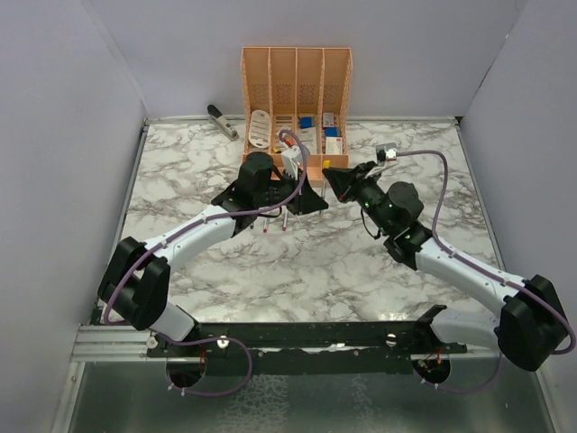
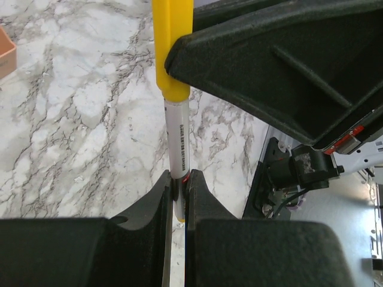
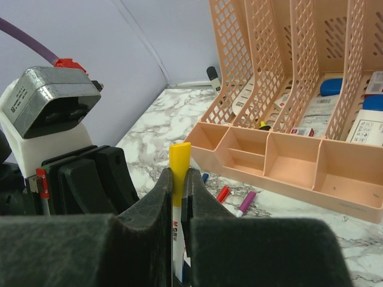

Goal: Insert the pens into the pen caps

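Observation:
A white pen (image 2: 178,137) is pinched at its lower end by my left gripper (image 2: 178,180), which is shut on it. Its upper end sits inside a yellow pen cap (image 2: 172,48). My right gripper (image 3: 181,177) is shut on that yellow cap (image 3: 179,156), and the pen barrel (image 3: 177,236) runs down out of it. From above, the left gripper (image 1: 306,195) and right gripper (image 1: 332,177) meet tip to tip in front of the organizer. Three more pens (image 1: 268,222) lie on the marble under the left arm. Red (image 3: 222,193), purple (image 3: 245,202) and blue (image 3: 205,177) caps are on the pens lying by the organizer.
A peach organizer (image 1: 296,68) stands at the back centre, its low front tray (image 3: 281,179) close to both grippers. A grey-black stapler (image 1: 222,120) lies at the back left. The left wrist camera housing (image 3: 54,104) sits close beside my right fingers.

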You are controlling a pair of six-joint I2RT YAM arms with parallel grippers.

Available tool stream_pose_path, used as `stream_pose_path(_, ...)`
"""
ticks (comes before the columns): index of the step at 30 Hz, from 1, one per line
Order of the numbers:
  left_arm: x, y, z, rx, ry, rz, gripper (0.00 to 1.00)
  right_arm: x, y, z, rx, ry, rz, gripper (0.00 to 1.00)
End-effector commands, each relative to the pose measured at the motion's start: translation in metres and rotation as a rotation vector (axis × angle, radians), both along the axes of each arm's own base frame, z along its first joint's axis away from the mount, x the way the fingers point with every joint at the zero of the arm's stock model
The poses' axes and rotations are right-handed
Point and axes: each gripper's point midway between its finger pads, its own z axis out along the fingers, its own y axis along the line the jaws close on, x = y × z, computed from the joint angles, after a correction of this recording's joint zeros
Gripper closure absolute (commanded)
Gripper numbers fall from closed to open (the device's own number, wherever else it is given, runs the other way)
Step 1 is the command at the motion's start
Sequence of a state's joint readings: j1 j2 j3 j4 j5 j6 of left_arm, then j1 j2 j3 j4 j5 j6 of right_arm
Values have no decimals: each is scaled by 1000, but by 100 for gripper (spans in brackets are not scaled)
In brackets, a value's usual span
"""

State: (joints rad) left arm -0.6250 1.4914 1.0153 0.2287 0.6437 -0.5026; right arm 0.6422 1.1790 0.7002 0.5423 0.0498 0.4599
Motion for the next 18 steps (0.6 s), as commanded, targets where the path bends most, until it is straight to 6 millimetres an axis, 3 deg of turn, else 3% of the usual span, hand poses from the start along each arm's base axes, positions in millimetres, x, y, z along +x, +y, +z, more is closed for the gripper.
stream_pose_path(1, 32, -2, 51, -44, -166, 109, 100, -16, 22, -57, -138, 171, 141, 99)
stream_pose_path(9, 62, 9, 60, 9, -195, 260, 100, -16, 22, -78, -199, 240, 145, 99)
stream_pose_path(18, 76, 13, 85, -31, -253, 337, 100, -22, 31, -104, -273, 286, 167, 99)
